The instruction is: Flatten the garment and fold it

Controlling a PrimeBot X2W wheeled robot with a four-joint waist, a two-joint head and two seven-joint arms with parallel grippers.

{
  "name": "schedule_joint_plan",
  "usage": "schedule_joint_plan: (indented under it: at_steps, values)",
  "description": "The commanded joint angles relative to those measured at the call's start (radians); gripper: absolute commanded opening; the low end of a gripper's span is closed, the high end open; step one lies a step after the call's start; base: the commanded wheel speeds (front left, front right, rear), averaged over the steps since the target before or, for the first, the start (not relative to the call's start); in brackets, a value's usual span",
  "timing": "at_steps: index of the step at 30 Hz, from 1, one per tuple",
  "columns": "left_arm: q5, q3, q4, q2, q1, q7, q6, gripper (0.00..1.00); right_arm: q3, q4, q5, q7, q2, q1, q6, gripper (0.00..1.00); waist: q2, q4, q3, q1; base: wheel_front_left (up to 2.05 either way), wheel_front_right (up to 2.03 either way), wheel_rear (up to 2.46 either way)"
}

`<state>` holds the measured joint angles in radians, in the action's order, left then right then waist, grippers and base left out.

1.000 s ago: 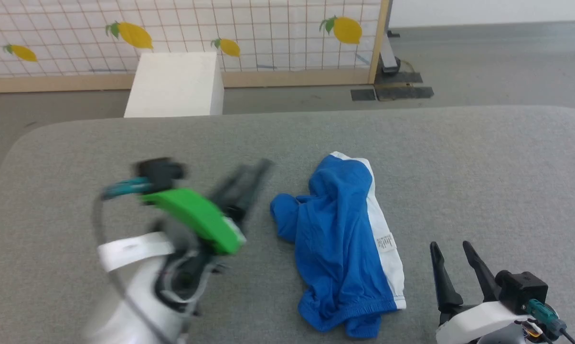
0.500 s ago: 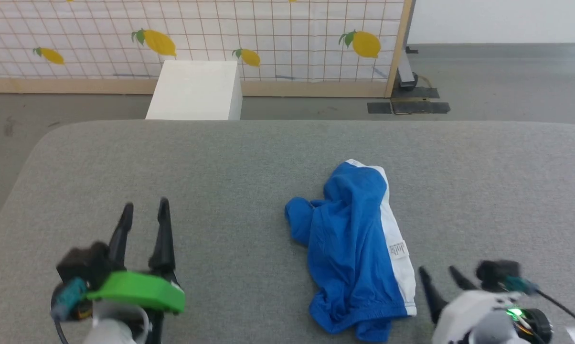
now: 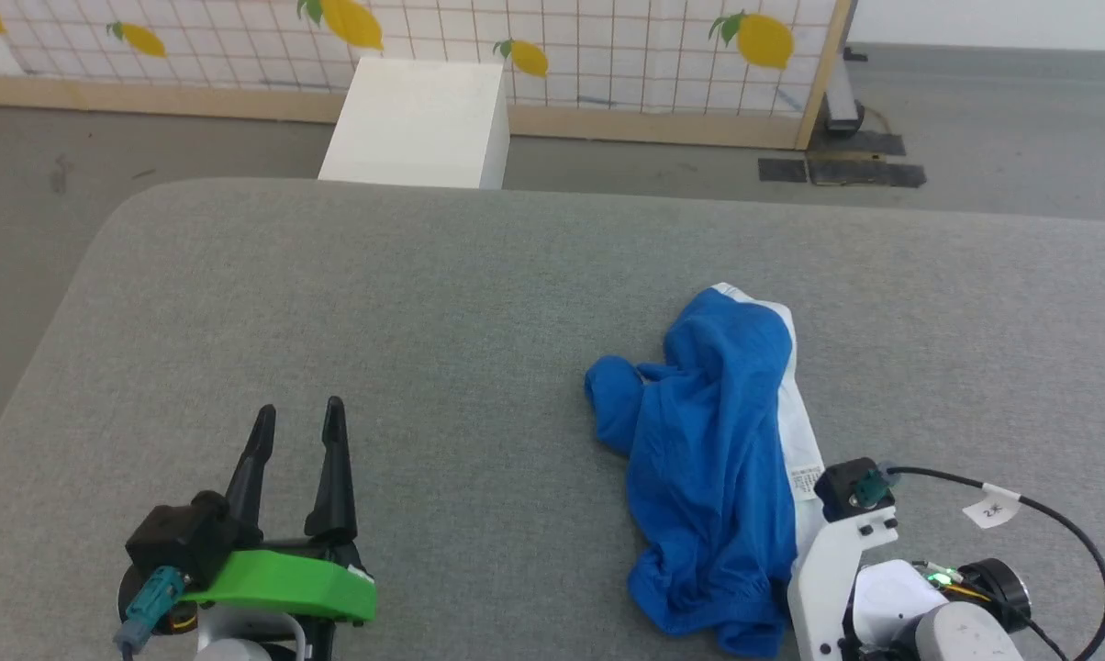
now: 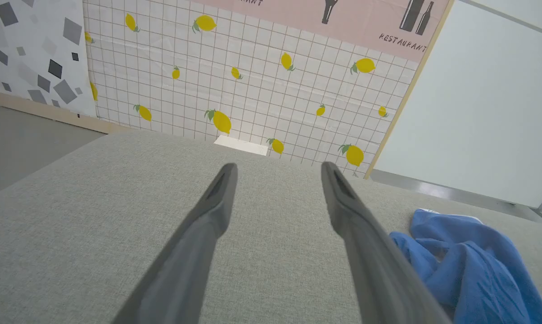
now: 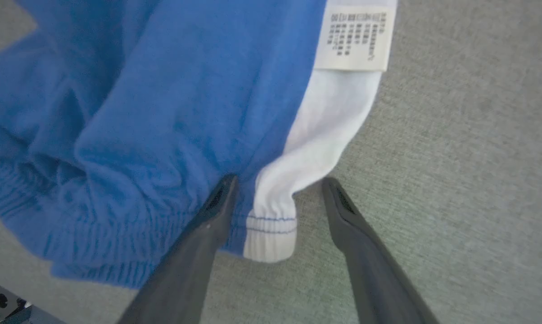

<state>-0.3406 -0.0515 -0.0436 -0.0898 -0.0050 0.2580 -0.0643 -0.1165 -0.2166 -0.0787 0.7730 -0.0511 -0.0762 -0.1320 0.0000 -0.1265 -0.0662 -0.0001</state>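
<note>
The garment point(image 3: 713, 450) lies crumpled on the grey table, bright blue with a white stripe point(image 3: 796, 431) along its right side. In the right wrist view my right gripper point(image 5: 278, 180) points down, open, its fingers either side of the stripe's near corner point(image 5: 271, 234); the printed label point(image 5: 355, 38) lies just beyond. In the head view that arm's white wrist point(image 3: 837, 569) hangs over the garment's near right corner and hides the fingers. My left gripper point(image 3: 298, 410) rests open at the lower left, well away from the garment point(image 4: 469, 261), holding nothing.
The grey padded table point(image 3: 424, 303) has rounded corners, with floor beyond its far and left edges. A white box point(image 3: 415, 124) stands on the floor behind it, before a lemon-patterned partition point(image 3: 608, 55). A black cable with a tag point(image 3: 993, 507) loops off the right wrist.
The head camera has shifted. My left arm drew back from beside the garment to the lower left. My right gripper turned from pointing forward to pointing down over the stripe's near corner.
</note>
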Motion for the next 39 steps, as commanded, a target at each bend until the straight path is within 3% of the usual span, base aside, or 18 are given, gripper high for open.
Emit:
schedule_joint_plan:
  at_steps: [1, 3, 8, 14, 20, 21, 22, 23, 33, 39]
  values:
    - [0.011, 0.013, 0.006, 0.008, -0.014, 0.004, -0.011, 1.0, 0.003, -0.009, -0.011, 0.017, 0.001, 0.023, 0.001, 0.38, 0.0, -0.013, -0.02, 0.0001, 0.0, 0.0, 0.0]
    - [0.018, 0.026, 0.008, 0.016, -0.015, 0.004, -0.019, 1.0, 0.017, 0.007, -0.004, 0.006, 0.001, 0.015, 0.001, 0.0, 0.0, -0.01, -0.025, 0.0001, 0.0, 0.0, 0.0]
    - [0.026, 0.045, 0.008, 0.028, -0.019, 0.004, -0.036, 1.0, 0.118, 0.058, 0.016, -0.015, 0.001, -0.024, 0.001, 0.0, 0.0, 0.006, -0.033, 0.0001, 0.0, 0.0, 0.0]
    - [0.027, 0.036, -0.007, 0.035, -0.038, 0.004, -0.052, 1.0, 0.362, 0.088, 0.089, -0.065, -0.05, -0.109, 0.001, 0.0, 0.0, 0.018, -0.042, 0.0001, 0.0, 0.0, 0.0]
    - [0.024, 0.027, -0.023, 0.038, -0.054, 0.004, -0.06, 1.0, 0.546, 0.042, 0.163, -0.114, -0.046, -0.149, 0.001, 0.0, 0.0, 0.019, -0.052, 0.0001, 0.0, 0.0, 0.0]
    - [0.023, 0.027, -0.026, 0.038, -0.054, 0.004, -0.061, 1.0, 0.56, 0.035, 0.169, -0.13, -0.04, -0.152, 0.001, 0.11, 0.0, 0.02, -0.052, 0.0001, 0.0, 0.0, 0.0]
    - [0.022, 0.027, -0.029, 0.038, -0.054, 0.004, -0.061, 1.0, 0.562, 0.031, 0.16, -0.15, -0.034, -0.155, 0.001, 0.6, 0.0, 0.021, -0.052, 0.0001, 0.0, 0.0, 0.0]
    - [0.02, 0.028, -0.032, 0.039, -0.053, 0.004, -0.062, 1.0, 0.565, 0.029, 0.14, -0.182, -0.025, -0.16, 0.001, 1.0, 0.0, 0.023, -0.052, 0.0001, 0.0, 0.0, 0.0]
    - [0.015, 0.012, -0.053, 0.039, -0.058, 0.004, -0.065, 1.0, 0.526, 0.101, -0.094, -0.624, 0.0, -0.113, 0.001, 1.0, 0.0, 0.062, -0.031, 0.0001, 0.0, 0.0, 0.0]
    - [-0.027, -0.028, -0.108, 0.039, -0.106, 0.004, -0.066, 1.0, 0.464, 0.06, -0.23, -0.762, 0.001, -0.01, 0.001, 1.0, 0.0, 0.12, -0.023, 0.0001, 0.0, 0.0, 0.0]
